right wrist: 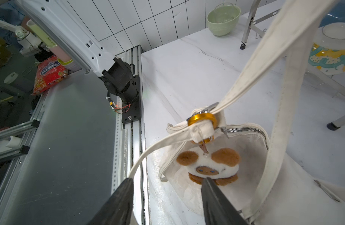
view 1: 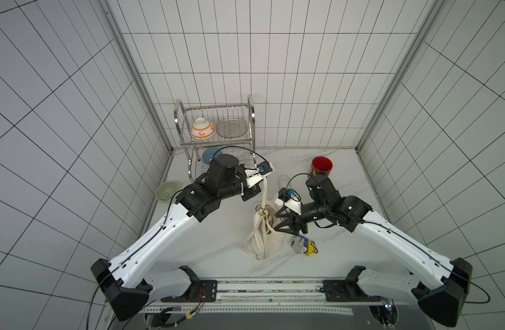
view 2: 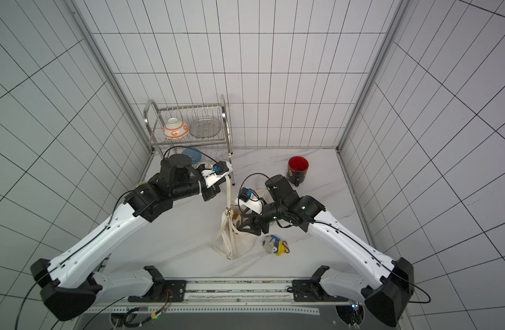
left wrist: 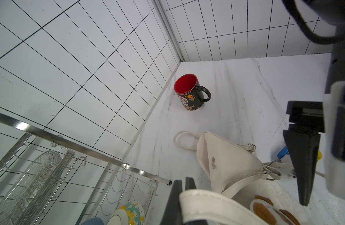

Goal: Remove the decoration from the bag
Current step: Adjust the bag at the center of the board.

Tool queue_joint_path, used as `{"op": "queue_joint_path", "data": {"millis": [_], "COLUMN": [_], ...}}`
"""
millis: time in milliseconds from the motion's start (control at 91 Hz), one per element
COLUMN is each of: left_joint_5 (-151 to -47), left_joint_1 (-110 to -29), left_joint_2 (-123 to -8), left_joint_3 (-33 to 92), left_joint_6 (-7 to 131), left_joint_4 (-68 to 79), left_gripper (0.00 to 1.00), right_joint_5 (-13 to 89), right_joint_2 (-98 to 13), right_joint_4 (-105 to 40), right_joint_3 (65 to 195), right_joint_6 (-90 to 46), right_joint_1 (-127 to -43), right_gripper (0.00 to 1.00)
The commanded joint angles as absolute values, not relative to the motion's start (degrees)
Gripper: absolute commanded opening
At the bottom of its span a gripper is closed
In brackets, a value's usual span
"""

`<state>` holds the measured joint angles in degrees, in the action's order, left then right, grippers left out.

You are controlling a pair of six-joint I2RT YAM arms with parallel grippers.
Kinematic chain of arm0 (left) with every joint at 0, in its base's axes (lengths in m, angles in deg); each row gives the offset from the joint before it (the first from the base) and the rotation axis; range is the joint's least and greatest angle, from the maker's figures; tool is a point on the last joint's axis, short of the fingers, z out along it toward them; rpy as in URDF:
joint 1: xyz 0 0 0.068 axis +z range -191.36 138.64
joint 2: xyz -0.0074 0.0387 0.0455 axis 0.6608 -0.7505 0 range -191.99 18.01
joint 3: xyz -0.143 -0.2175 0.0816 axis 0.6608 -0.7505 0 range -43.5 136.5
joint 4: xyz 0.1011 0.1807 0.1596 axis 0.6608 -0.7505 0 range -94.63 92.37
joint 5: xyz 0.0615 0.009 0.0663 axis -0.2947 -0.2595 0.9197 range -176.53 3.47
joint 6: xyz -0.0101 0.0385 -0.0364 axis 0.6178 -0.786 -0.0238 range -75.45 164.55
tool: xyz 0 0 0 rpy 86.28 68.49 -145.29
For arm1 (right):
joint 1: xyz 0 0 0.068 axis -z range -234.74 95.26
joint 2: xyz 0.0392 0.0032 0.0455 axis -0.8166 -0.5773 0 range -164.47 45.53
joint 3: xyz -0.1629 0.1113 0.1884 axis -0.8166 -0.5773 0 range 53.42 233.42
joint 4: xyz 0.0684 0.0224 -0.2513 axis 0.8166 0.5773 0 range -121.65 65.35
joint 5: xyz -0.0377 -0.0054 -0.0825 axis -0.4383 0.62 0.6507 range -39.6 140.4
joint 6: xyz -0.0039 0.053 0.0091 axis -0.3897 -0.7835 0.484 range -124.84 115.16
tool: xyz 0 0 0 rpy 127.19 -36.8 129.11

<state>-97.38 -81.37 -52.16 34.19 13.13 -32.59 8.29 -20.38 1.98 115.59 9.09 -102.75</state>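
The right gripper (right wrist: 167, 180) is partly open and holds nothing. It points down at a small brown and white toy (right wrist: 207, 167). One finger tip is right by the toy's feet. I cannot tell if it touches.

The toy hangs from a gold ring (right wrist: 202, 118). The ring is clipped to the top of the bag (view 1: 255, 228), next to the zip. The bag sits in the middle of the table (view 1: 217, 228), between the two arms. The left gripper (left wrist: 184, 187) is pressed together on the strap (left wrist: 206, 206) and holds it up high, so the top of the bag is lifted.

I think the step now is to grab the toy. To do it well, the right gripper should go a bit lower, so the toy's soft body sits between both fingers. Then it should squeeze only the toy, not the bag cloth or the thin strap next to it. The left gripper should hold the strap tight, so the bag does not come along when the toy is pulled. The ring may need a twist or a firm tug to let go.

A second toy (view 1: 302, 244), grey, blue and yellow, lies on the table just beside the bag.

Far back stands a black mug (left wrist: 189, 93), red inside, with a skull picture. The tiny words on its rim are too small to read. A red packet (right wrist: 48, 75) beyond the table has white letters, but I cannot read them.
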Motion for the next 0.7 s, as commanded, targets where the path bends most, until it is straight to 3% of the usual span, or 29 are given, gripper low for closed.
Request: {"op": "queue_joint_path", "data": {"millis": [0,176,429,506,616,693], "left_joint_5": [-98.47,-98.22,-99.07,-99.06,-99.37,-100.08], "left_joint_1": [-81.10,-81.06,-80.83,-80.83,-80.83,-80.83], "left_joint_2": [-52.56,-53.16,-52.67,-52.13,-51.23,-50.71], "left_joint_3": [34.06,34.23,34.22,33.86,33.42,32.73], "left_joint_6": [14.28,14.47,15.36,15.37,15.08,14.85], "left_joint_4": [-31.41,-31.11,-31.07,-31.11,-31.12,-30.88], "left_gripper": [0.00,0.00,0.00,0.00,0.00,0.02], "right_joint_5": [10.25,11.12,27.40,28.14,28.13,27.95], "right_joint_2": [-17.82,-18.40,-22.58,-23.73,-24.20,-23.01], "right_joint_4": [1.08,0.95,6.16,6.25,6.28,6.23], "right_joint_3": [118.22,118.81,118.17,118.66,118.94,119.57], "right_joint_6": [5.91,4.91,10.85,11.18,10.98,10.99], "right_joint_1": [-103.23,-106.92,-110.96,-110.91,-110.86,-110.14], "right_gripper": [0.60,0.60,0.59,0.52,0.15,0.05]}}
